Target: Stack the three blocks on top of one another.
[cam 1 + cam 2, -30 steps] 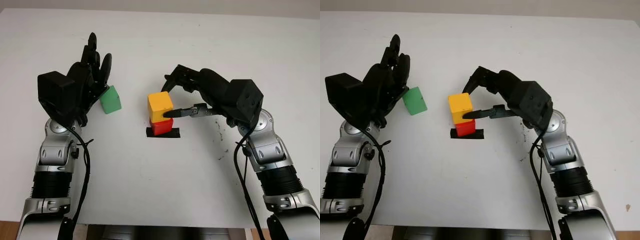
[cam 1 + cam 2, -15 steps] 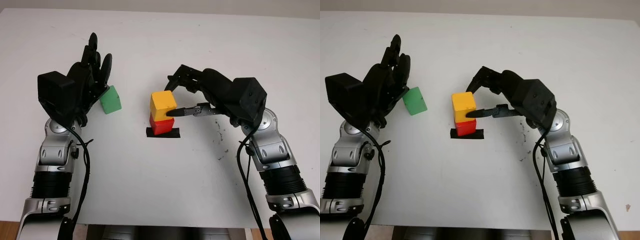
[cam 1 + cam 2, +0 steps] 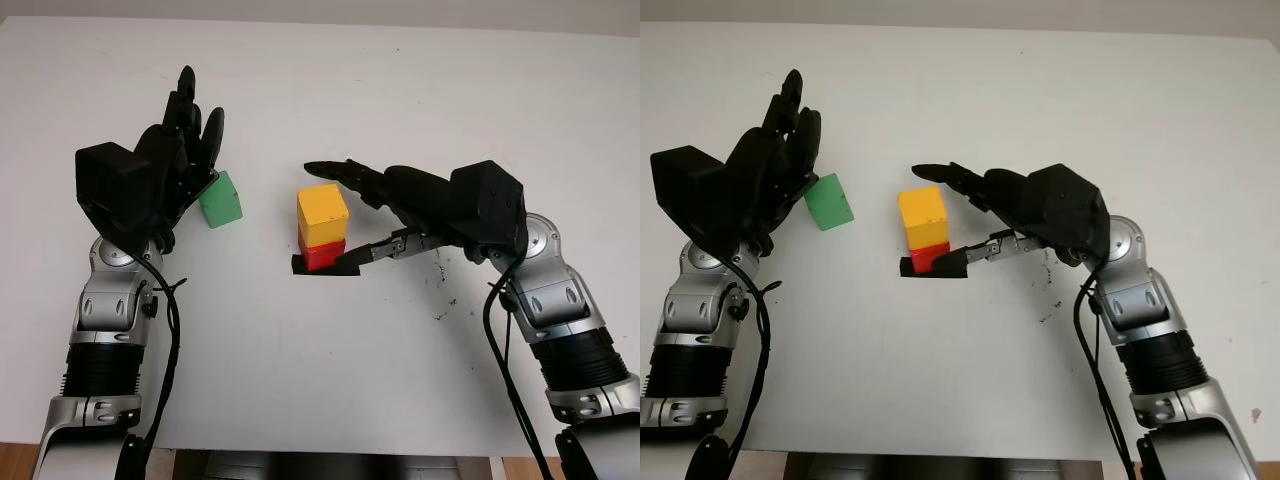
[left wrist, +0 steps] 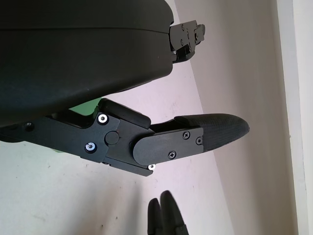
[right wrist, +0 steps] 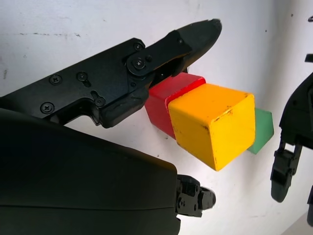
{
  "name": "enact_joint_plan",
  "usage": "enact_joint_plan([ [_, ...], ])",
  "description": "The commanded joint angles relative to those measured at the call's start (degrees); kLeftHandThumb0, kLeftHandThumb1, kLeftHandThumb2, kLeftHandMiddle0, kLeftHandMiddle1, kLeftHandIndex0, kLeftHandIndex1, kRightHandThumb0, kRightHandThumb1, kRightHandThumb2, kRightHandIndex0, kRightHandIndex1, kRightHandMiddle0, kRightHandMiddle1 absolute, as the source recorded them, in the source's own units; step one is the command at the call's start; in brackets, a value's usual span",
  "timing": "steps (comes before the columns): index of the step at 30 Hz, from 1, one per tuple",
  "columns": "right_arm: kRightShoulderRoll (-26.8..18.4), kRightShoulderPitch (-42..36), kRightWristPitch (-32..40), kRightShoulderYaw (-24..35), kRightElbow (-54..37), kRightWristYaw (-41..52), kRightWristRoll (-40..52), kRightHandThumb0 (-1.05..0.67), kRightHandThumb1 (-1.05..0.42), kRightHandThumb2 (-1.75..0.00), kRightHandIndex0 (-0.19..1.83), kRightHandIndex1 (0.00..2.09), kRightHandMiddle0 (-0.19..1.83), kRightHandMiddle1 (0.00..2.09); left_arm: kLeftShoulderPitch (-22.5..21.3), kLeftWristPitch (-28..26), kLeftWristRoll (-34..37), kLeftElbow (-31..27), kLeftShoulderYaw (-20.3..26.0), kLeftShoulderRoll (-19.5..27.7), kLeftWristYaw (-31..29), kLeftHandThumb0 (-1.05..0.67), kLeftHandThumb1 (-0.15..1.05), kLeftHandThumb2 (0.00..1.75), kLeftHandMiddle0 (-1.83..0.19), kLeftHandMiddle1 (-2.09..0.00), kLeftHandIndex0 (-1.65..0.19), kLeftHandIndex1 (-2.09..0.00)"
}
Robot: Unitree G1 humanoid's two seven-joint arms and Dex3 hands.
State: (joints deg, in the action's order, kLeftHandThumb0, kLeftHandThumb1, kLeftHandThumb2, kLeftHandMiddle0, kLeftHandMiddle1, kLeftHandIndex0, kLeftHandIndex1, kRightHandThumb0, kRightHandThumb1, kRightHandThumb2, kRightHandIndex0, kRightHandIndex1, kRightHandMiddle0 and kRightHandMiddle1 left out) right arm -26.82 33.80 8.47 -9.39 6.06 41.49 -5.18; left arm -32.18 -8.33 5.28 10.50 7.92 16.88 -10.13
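- Your yellow block (image 3: 322,214) sits on the red block (image 3: 322,256), a two-high stack on a strip of black tape (image 3: 300,266) near the middle of the white bench (image 3: 420,90).
- Your right hand (image 3: 400,205) is just to the right of that stack, holding nothing, fingers wide: the upper fingers (image 3: 345,173) reach over past the far side of the yellow block, and the lower one (image 3: 365,252) lies low beside the red block.
- The right wrist view shows that lower finger running alongside the red block; you cannot tell whether it touches.
- Your green block (image 3: 220,200) lies on the bench to the left, well apart from the stack.
- Your left hand (image 3: 160,175) is open, just beside the green block on its left.
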Motion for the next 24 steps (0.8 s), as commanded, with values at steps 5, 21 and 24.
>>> enact_joint_plan([
  [5,1.34,-2.82,1.92,4.49,-4.6,-3.79,4.43,-1.02,-1.01,-0.1,-0.19,0.0,-0.19,0.0,0.62,0.22,0.33,-0.75,0.45,0.17,-0.14,-0.76,1.05,0.6,0.19,0.0,0.19,0.0],
  [21,9.6,-4.41,9.51,20.33,-3.64,-27.72,14.77,-0.85,-1.05,-0.73,-0.19,0.0,-0.19,0.0,2.95,8.78,-15.83,-0.49,-0.6,8.74,7.98,-0.73,1.05,0.58,0.04,-0.09,0.04,-0.09],
  [24,9.42,-4.57,10.24,20.44,-2.38,-29.14,14.24,-0.84,-1.05,-0.72,-0.19,0.0,-0.19,0.0,4.83,8.96,-19.86,-2.23,-0.69,9.96,10.24,-0.72,1.05,0.49,-0.06,-0.1,0.01,-0.1],
])
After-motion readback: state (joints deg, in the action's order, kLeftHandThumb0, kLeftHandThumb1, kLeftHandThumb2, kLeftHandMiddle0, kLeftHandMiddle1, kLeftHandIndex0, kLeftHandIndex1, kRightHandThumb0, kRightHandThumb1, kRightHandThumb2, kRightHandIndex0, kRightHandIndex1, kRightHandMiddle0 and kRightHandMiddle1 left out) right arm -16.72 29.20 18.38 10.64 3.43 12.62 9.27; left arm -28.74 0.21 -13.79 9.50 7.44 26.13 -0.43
